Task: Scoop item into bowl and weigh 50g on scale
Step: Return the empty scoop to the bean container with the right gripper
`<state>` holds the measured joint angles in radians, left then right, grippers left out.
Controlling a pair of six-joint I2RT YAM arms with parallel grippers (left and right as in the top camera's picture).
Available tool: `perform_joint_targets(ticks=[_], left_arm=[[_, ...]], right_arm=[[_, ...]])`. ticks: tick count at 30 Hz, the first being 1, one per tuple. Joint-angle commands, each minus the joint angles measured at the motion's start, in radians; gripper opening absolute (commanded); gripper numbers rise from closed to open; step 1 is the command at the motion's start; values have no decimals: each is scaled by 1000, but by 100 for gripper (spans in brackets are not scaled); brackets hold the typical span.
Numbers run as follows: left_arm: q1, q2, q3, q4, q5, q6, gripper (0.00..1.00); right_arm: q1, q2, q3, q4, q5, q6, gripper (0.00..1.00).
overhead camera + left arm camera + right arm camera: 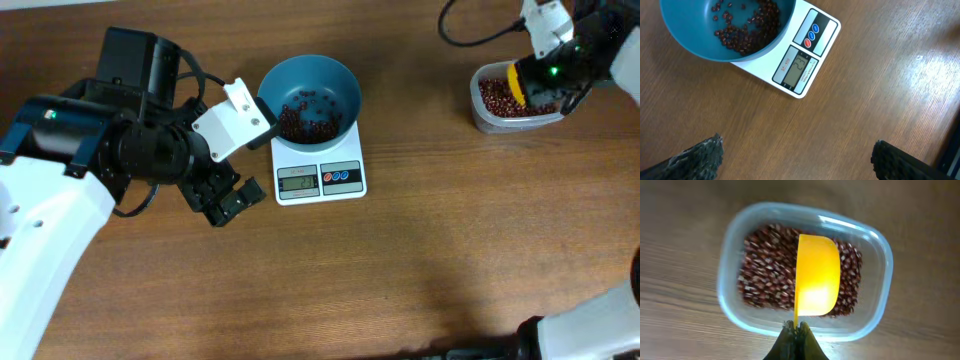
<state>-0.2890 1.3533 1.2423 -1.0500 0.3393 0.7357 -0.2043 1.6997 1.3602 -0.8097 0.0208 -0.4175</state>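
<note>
The teal bowl [330,78] stands on the white scale [320,178], with a loose layer of red-brown beans [298,120] in its bottom. My left gripper [228,200] hovers open over bare table just left of the scale. In the left wrist view its fingertips [702,157] stand wide apart, with the bowl [690,45] and the scale [800,67] ahead. My right gripper [797,327] is shut on the handle of a yellow scoop [816,275]. The scoop is held over the beans [765,275] in the clear tub [735,255].
The clear tub [480,95] of beans sits at the table's far right, with the right arm and its cable above it. The left arm's bulk covers the table's left side. Bare wooden tabletop [420,270] lies in front of the scale.
</note>
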Motion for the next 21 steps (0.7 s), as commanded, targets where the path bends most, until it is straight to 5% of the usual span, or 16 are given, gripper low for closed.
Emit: perform_joint_targets(ticks=[1, 6, 10, 21], left_arm=[[-3, 4, 17, 2, 4, -16, 99], [-3, 4, 17, 2, 4, -16, 99], [-3, 4, 17, 2, 4, -16, 99], [-3, 4, 17, 1, 4, -16, 99]], right_arm=[[-6, 35, 5, -2, 163, 11, 4], [-6, 87, 3, -3, 172, 11, 4], [-6, 89, 2, -32, -7, 15, 4], [-76, 89, 3, -40, -131, 320, 4]])
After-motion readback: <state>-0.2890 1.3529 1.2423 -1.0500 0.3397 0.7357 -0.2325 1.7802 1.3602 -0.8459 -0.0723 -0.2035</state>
